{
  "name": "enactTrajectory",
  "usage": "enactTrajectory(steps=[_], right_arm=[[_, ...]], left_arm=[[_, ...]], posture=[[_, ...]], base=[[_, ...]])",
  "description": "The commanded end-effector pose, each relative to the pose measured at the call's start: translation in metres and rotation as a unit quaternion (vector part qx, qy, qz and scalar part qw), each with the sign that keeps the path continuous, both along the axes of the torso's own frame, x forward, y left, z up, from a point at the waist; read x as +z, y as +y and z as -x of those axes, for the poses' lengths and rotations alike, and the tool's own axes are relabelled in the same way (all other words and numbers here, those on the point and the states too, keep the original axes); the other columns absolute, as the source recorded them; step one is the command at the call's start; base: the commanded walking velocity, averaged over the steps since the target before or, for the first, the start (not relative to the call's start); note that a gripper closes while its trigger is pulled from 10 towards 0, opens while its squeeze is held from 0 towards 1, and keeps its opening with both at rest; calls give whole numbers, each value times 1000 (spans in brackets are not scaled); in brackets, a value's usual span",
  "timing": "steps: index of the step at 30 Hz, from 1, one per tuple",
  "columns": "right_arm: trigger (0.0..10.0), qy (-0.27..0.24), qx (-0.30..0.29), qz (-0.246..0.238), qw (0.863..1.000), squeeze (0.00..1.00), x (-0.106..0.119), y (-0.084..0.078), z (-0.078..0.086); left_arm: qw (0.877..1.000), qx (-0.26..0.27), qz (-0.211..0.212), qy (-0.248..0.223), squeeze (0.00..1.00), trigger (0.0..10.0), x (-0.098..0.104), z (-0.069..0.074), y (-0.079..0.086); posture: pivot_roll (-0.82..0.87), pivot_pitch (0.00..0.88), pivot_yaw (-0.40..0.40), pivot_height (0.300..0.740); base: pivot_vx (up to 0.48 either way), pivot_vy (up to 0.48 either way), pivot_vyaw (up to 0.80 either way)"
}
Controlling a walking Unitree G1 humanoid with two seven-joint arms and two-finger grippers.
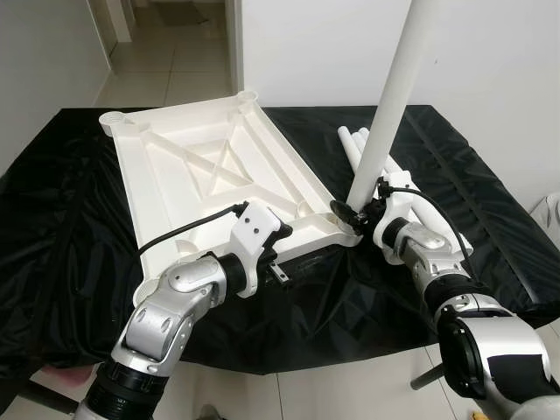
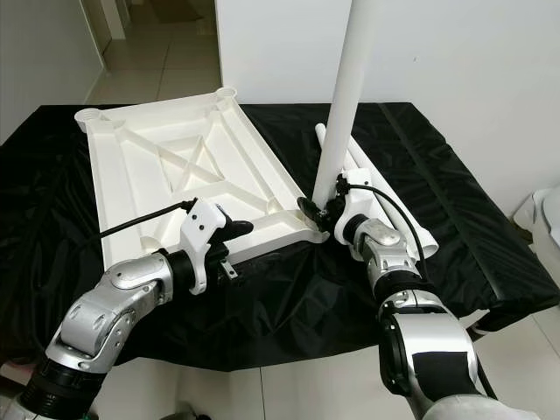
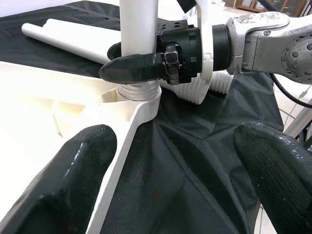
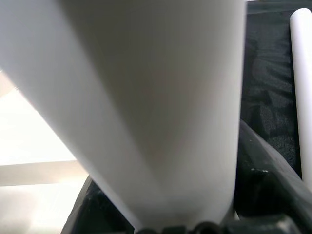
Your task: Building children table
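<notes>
The white children's tabletop [image 1: 206, 171] lies upside down on a black cloth, ribs facing up. A long white leg tube [image 1: 389, 105] stands upright in the near right corner socket [image 3: 139, 92]. My right gripper [image 1: 350, 214] is shut on the white leg tube just above the socket; its fingers [image 3: 141, 68] clasp the tube's base. My left gripper [image 3: 175, 170] is open, hovering at the tabletop's near edge a little left of that corner, with one finger [image 3: 68, 175] over the white rim and the other over the cloth.
Several spare white leg tubes [image 1: 359, 144] lie on the black cloth [image 1: 79, 227] behind the right gripper. A white wall [image 1: 490, 52] stands at the back right, and a tiled hallway [image 1: 166, 52] opens at the back left. The cloth's near edge hangs well above the floor.
</notes>
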State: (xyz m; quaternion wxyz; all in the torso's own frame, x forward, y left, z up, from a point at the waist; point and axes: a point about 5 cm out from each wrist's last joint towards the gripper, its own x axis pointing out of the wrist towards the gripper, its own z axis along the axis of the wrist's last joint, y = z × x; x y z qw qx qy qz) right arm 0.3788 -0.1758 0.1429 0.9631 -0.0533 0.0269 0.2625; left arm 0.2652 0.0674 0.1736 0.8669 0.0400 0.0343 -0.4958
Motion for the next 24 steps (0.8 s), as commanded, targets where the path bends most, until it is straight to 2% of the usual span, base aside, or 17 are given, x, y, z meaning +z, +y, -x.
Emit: enactTrajectory(steps=[1,9,10,12,14,16,17,18,20,21,22,23,24], right_arm=[[0,22,-19,0,1000,0,-10,-6,3],[0,9,-61,-15,998,0,-15,-6,6],[0,-2,-75,-32,997,0,-15,0,6],[0,-2,-75,-32,997,0,-15,0,6],[0,-23,-127,-76,989,0,-13,13,8],[0,-23,-127,-76,989,0,-13,13,8],[0,-30,-163,-90,982,0,-12,17,9],[0,-30,-163,-90,982,0,-12,17,9],[0,-44,-249,-85,964,0,-12,23,13],[0,-44,-249,-85,964,0,-12,23,13],[0,-46,-286,-75,954,0,-14,26,15],[0,-46,-286,-75,954,0,-14,26,15],[0,-47,-315,-71,945,0,-15,27,17]], left_arm=[[1000,14,-1,-4,0,10000,2,0,1],[1000,14,0,-2,0,10000,1,1,1],[1000,13,0,-1,0,10000,1,2,1],[1000,13,0,-1,0,10000,1,2,1],[1000,12,0,0,0,10000,1,2,1],[1000,12,0,0,0,10000,1,2,1],[1000,11,0,0,0,10000,0,2,0],[1000,11,0,0,0,10000,0,2,0],[1000,9,0,1,0,10000,0,3,-1],[1000,9,0,1,0,10000,0,3,-1],[1000,7,0,1,0,10000,-1,3,-2],[1000,7,0,1,0,10000,-1,3,-2],[1000,5,1,2,0,10000,-1,3,-3]], posture=[[-11,27,4,740],[-12,34,0,740],[-14,35,-2,740],[-14,35,-2,740],[-15,33,-4,740],[-15,33,-4,740],[-15,33,-4,740],[-15,33,-4,740],[-22,23,-7,740],[-22,23,-7,740],[-24,24,-6,740],[-24,24,-6,740],[-25,21,-6,740]], base=[[0,0,0],[0,0,0],[0,0,0],[0,0,0],[0,0,0],[0,0,0],[0,0,0],[0,0,0],[0,0,0],[0,0,0],[0,0,0],[0,0,0],[0,0,0]])
